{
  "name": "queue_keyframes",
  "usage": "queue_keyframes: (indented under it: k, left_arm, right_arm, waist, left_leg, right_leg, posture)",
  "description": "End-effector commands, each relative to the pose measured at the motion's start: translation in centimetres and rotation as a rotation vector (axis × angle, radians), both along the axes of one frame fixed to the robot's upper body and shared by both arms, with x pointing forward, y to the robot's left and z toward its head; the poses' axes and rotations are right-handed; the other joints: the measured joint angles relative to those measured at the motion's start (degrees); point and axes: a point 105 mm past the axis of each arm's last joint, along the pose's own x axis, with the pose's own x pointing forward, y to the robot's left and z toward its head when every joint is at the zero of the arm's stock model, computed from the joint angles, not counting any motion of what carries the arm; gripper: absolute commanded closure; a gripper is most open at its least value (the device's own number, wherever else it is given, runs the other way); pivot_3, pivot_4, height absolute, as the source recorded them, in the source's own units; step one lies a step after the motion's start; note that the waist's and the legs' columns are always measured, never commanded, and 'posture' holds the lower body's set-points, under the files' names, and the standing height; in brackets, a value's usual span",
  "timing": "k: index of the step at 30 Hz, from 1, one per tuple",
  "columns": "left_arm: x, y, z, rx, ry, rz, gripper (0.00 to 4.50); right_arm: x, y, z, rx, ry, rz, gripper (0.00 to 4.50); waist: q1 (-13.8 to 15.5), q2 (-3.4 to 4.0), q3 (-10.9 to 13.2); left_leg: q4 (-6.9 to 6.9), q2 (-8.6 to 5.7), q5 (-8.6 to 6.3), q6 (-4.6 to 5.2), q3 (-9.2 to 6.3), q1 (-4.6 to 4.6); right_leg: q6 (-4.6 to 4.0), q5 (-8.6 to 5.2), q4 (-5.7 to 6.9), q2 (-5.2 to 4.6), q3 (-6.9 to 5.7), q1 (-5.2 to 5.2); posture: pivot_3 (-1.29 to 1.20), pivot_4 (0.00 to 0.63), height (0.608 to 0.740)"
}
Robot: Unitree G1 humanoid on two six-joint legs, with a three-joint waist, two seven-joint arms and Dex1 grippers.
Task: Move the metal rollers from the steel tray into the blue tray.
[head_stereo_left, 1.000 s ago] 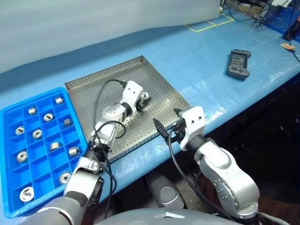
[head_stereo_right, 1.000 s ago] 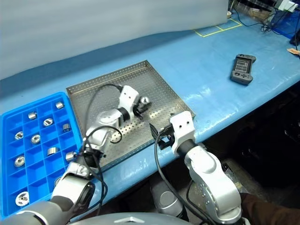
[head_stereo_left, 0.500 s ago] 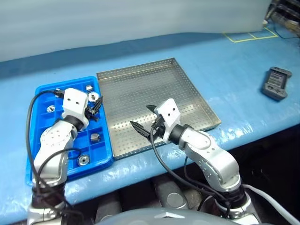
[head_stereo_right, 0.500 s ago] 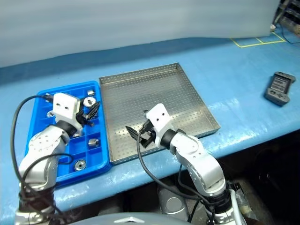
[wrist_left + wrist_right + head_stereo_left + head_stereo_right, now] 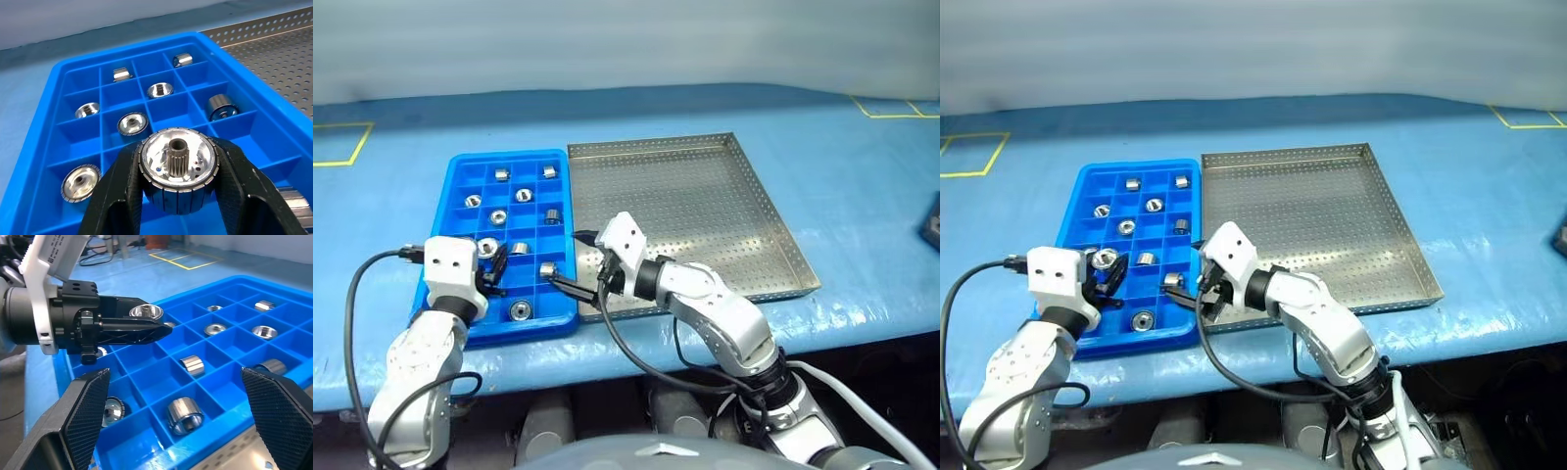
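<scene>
1. Landmark: the blue tray (image 5: pixel 460 186) lies on the blue desk (image 5: pixel 862 196), with the steel tray (image 5: pixel 773 235) touching its right side
2. The left pincer (image 5: pixel 177 193) is clenched on a roller (image 5: pixel 177 169) and hangs over the blue tray's near left part
3. The left wrist view shows that roller end-on, with a toothed hub in its middle and a ribbed rim; the eye views give it only as a small silver ring (image 5: pixel 1105 258)
4. The right pincer (image 5: pixel 570 260) is released, its black fingers (image 5: pixel 281 418) spread wide over the blue tray's near right edge
5. Other rollers (image 5: pixel 499 216) sit one to a compartment in the blue tray, some upright, some on their sides
6. The steel tray's perforated floor is bare
7. The right wrist view shows dark printed writing on the left pincer's white housing (image 5: pixel 61 252), too small to read
8. Yellow tape lines (image 5: pixel 342 147) mark the desk beyond the blue tray's far left corner
</scene>
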Motion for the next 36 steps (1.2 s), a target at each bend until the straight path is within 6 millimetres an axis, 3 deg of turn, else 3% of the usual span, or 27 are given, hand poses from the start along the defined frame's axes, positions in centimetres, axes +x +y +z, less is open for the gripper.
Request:
queue_keyframes:
  k: [1, 7, 19, 20, 27, 33, 36]
  left_arm:
    - [-0.7, 0.4, 1.1, 0.009, -0.054, 0.044, 2.8]
    - [-0.8, 0.5, -0.2, -0.013, -0.018, 0.058, 2.8]
    - [0.2, 0.0, -4.3, -0.066, 0.105, 0.013, 2.8]
    - [0.2, 0.0, -4.4, -0.085, 0.107, 0.015, 2.45]
    - [0.8, -0.4, -1.7, -0.133, -0.012, -0.014, 0.15]
    - [1.7, -0.8, 2.1, -0.057, -0.169, -0.055, 0.07]
    - [2.1, -1.2, 3.0, -0.022, -0.208, -0.081, 0.07]
  right_arm:
    - [-0.3, 1.2, 0.6, 0.034, -0.021, 0.045, 0.0]
    - [-1.0, 2.2, 0.4, 0.039, -0.018, 0.086, 0.0]
    - [-0.6, 1.8, 0.1, 0.041, -0.008, 0.007, 0.0]
    - [-0.5, 1.7, 0.1, 0.04, -0.007, -0.001, 0.0]
    - [-0.3, 0.8, 0.5, 0.043, -0.024, -0.052, 0.0]
    - [1.6, -2.0, 1.7, 0.03, -0.094, -0.146, 0.0]
    - [2.8, -3.4, 2.0, 0.02, -0.12, -0.211, 0.0]
  waist:
    - [0.7, 0.0, 0.0]
    - [1.7, -0.01, 0.0]
    - [1.5, 0.04, 0.0]
    - [1.4, 0.05, -0.1]
    - [0.9, 0.08, -0.1]
    - [0.8, 0.04, -0.1]
    - [0.5, 0.05, -0.1]
  left_leg:
    - [0.0, 0.0, 0.0, 0.0, 0.0, 0.01]
    - [0.01, 0.01, 0.0, 0.0, 0.0, 0.01]
    - [-0.01, 0.02, -0.01, -0.02, 0.05, 0.02]
    - [-0.02, 0.01, -0.01, -0.02, 0.06, 0.02]
    - [0.01, 0.01, -0.01, -0.03, 0.06, 0.04]
    - [0.03, 0.01, -0.02, -0.03, 0.07, 0.02]
    - [0.01, 0.01, -0.02, -0.03, 0.06, 0.02]
  right_leg:
    - [-0.01, 0.0, 0.0, 0.0, 0.0, 0.0]
    - [-0.04, -0.02, 0.0, -0.01, -0.03, 0.0]
    - [-0.07, -0.04, -0.02, -0.02, -0.03, -0.01]
    - [-0.07, -0.04, -0.03, -0.03, -0.03, -0.01]
    - [-0.07, -0.04, 0.0, -0.03, -0.03, -0.01]
    - [-0.07, -0.04, -0.03, -0.03, -0.03, 0.01]
    - [-0.07, -0.04, -0.02, -0.02, -0.02, 0.0]
  posture:
    - [0.11, 0.15, 0.74]
    - [0.11, 0.15, 0.74]
    - [0.04, 0.15, 0.74]
    - [0.04, 0.15, 0.74]
    - [0.0, 0.15, 0.74]
    - [-0.02, 0.15, 0.74]
    - [-0.03, 0.15, 0.74]
